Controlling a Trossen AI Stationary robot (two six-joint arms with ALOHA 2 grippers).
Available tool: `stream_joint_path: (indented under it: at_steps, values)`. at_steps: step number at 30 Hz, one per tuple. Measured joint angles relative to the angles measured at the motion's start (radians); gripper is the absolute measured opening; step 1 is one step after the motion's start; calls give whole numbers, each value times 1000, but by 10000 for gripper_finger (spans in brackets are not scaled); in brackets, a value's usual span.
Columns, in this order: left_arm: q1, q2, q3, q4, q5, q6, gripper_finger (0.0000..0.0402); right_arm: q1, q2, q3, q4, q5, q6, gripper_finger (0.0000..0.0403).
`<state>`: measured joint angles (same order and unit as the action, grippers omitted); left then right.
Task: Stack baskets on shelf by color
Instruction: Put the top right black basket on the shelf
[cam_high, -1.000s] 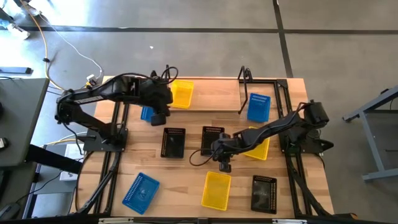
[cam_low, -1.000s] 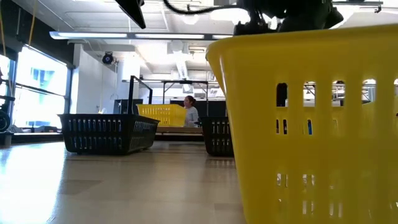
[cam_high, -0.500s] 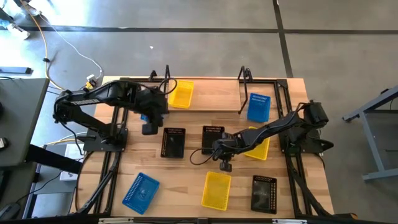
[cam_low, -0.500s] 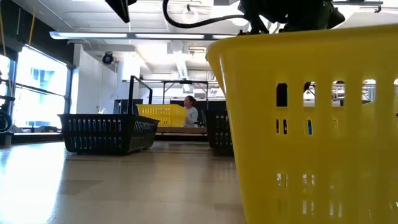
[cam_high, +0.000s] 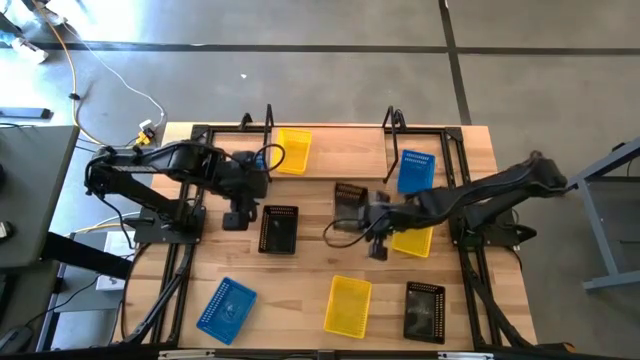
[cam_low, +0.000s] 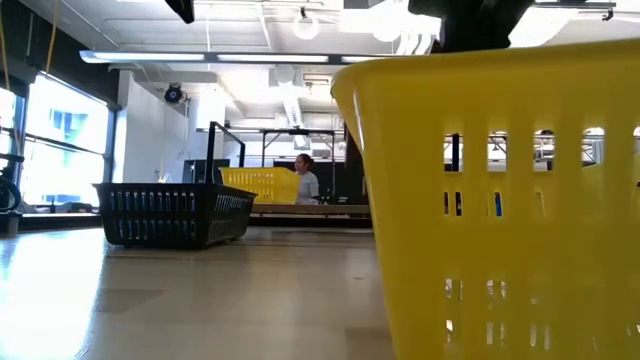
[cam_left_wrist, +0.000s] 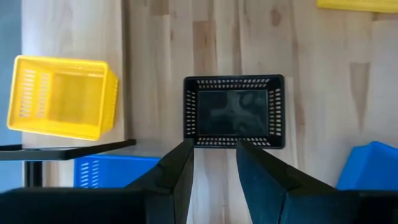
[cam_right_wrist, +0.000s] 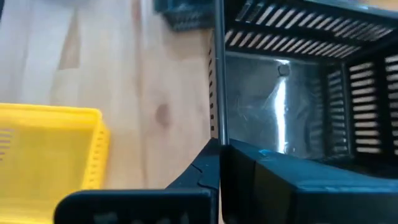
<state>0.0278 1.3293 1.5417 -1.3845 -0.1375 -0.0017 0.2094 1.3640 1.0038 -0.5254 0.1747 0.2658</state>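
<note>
Black basket (cam_high: 349, 196) clamped by right gripper (cam_high: 362, 212) at table centre, 5 o'clock of shelf (cam_high: 350, 152). Left wrist view: left gripper (cam_left_wrist: 214, 163) fingers parted, w/ another black basket (cam_left_wrist: 234, 112) at 12 o'clock.

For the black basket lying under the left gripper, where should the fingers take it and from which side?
Best bet is a short-end rim wall of the black basket, taken from straight above. It sits upright and open on the tabletop, apart from the yellow basket on the shelf, so one finger can go inside and one outside. The left gripper is open, pointing down beside that near rim.
</note>
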Motion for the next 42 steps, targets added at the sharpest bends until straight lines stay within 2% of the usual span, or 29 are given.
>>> stream_joint_path:
  at_steps: [7, 14, 20, 24, 27, 36, 42]
  values:
    - [-23, 0, 0, -5, -1, -48, 111, -96, -148, 0, -71, 114, -237, 0]
    - [-23, 0, 0, -4, 28, -67, 111, -253, -185, 0, -106, 122, -542, 0]
    - [-23, 0, 0, -4, 56, -105, 111, -403, -132, -6, -116, 61, -645, 0]
    - [-23, 0, 0, -4, 56, -137, 111, -474, -74, -6, -102, 45, -699, 0]
    - [-23, 0, 0, -3, 56, -153, 111, -520, -26, -6, -97, -9, -705, 0]
    - [-23, 0, 0, -4, 62, -263, 111, -592, 108, -6, -91, -49, -746, 0]
    - [-23, 0, 0, -4, 108, -369, 111, -609, 159, -6, -88, -56, -764, 0]
